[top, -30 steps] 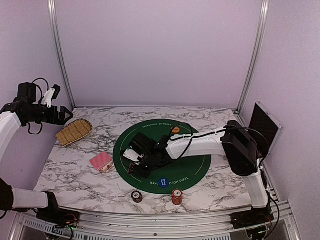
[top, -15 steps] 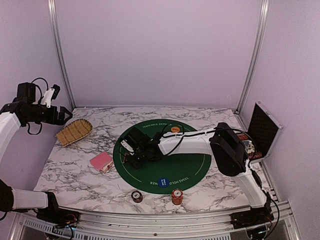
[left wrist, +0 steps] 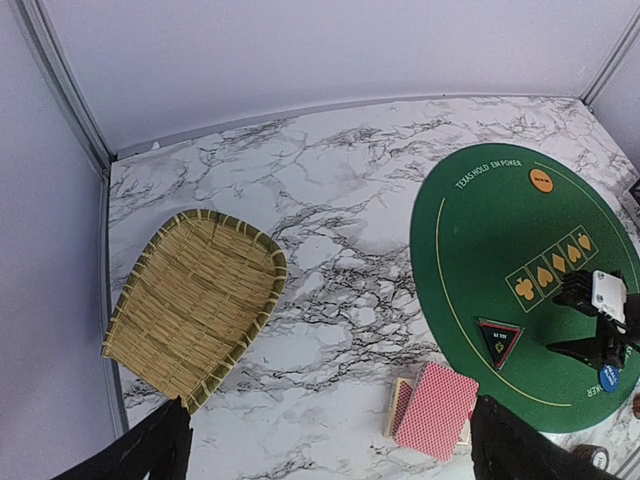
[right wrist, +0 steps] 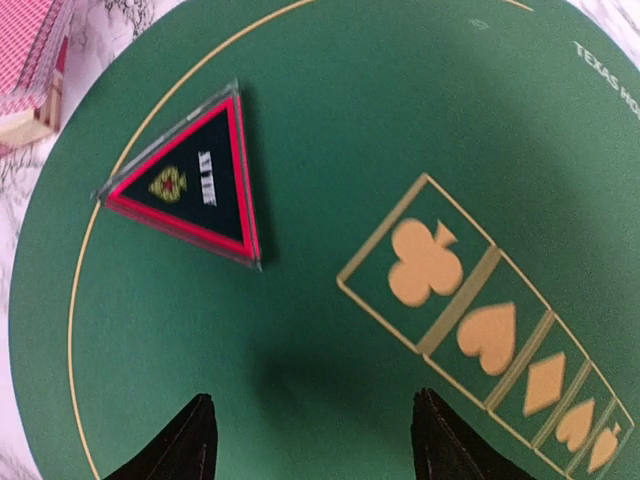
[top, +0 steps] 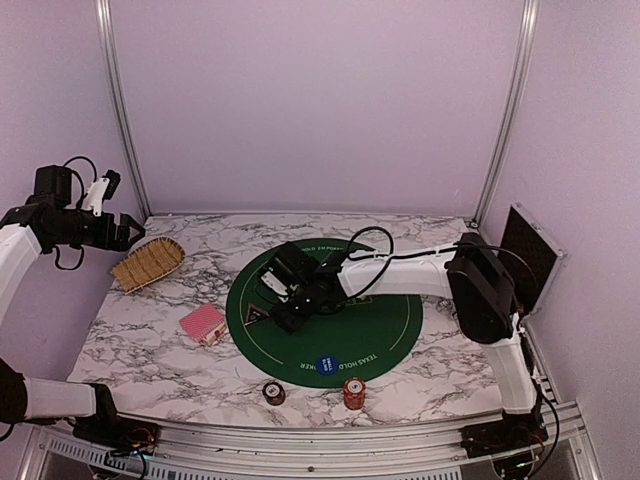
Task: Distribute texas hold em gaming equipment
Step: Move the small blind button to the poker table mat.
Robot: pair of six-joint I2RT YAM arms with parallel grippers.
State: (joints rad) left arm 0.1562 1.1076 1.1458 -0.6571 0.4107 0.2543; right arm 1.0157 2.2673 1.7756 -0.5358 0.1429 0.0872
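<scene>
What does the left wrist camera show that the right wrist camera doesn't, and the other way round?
Left wrist only: the basket, the orange chip and the blue button. Right wrist only: nothing new, just a closer look at the spade on the marker. Both: the marker, the cards, the green mat and its suit boxes.

We see a white marble-patterned table (top: pixel 150 350) veined in grey, boxed in by plain lilac walls. The back wall (top: pixel 310 100) rises behind the table's far edge, and side walls stand at its left (top: pixel 40 100) and right (top: pixel 600 150). Two aluminium posts (top: pixel 118 110) stand at the table's far corners, and a metal rail (top: pixel 300 437) runs along its near edge. The light is soft and even.
</scene>
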